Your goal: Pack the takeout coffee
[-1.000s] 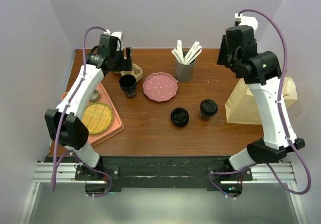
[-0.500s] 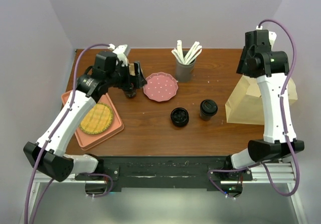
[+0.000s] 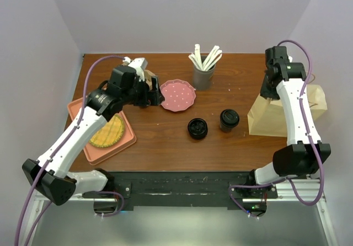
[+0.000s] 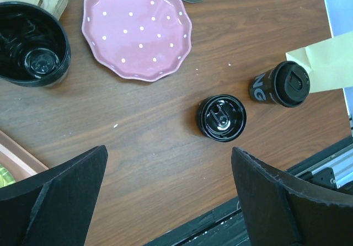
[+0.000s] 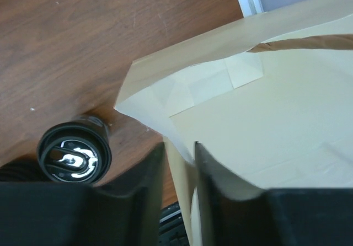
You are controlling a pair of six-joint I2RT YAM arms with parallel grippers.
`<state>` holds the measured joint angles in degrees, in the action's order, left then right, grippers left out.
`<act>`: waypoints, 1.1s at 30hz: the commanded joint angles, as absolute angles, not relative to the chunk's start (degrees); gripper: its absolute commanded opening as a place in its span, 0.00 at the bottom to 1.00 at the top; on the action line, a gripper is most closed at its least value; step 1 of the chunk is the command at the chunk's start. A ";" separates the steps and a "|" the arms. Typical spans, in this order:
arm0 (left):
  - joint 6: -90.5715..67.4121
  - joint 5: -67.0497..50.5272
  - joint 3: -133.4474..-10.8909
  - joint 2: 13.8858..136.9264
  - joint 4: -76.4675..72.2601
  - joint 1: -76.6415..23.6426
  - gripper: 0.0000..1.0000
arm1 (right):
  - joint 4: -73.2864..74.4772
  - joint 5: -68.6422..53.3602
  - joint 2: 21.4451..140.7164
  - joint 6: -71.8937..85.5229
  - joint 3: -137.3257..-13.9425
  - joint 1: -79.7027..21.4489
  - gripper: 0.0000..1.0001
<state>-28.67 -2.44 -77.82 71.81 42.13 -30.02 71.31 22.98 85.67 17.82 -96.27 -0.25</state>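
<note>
A dark brown wooden tabletop (image 3: 165, 141) is closed in by plain pale lilac walls (image 3: 182, 14) along its far, left and right edges. A metal rail (image 3: 55, 190) runs below its near edge, above grey floor (image 3: 182, 229). The light is soft and even.

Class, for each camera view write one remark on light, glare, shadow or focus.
Top external: soft, even light, faint shadows beside the arms on the table. Left wrist: sharp, with white glints on the plate and inside the open cup; the left fingers are flat black. Right wrist: bag bright and pale, right fingers dark and soft-edged.
</note>
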 commanded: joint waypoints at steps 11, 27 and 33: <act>-30.84 -1.15 -87.32 72.42 48.41 -30.41 0.93 | 74.96 33.99 89.02 8.18 -117.31 -4.54 0.00; -29.62 20.11 -99.58 70.31 58.62 -30.76 0.94 | 63.42 21.58 90.37 1.31 -137.25 -37.97 0.00; -30.84 26.79 -100.28 69.87 61.70 -31.73 0.94 | 63.52 0.88 90.87 -1.65 -131.92 -48.14 0.00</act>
<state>-30.41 19.97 -97.41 70.78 59.51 -30.96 65.91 16.27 88.66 4.08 -133.10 -40.75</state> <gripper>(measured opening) 0.942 0.008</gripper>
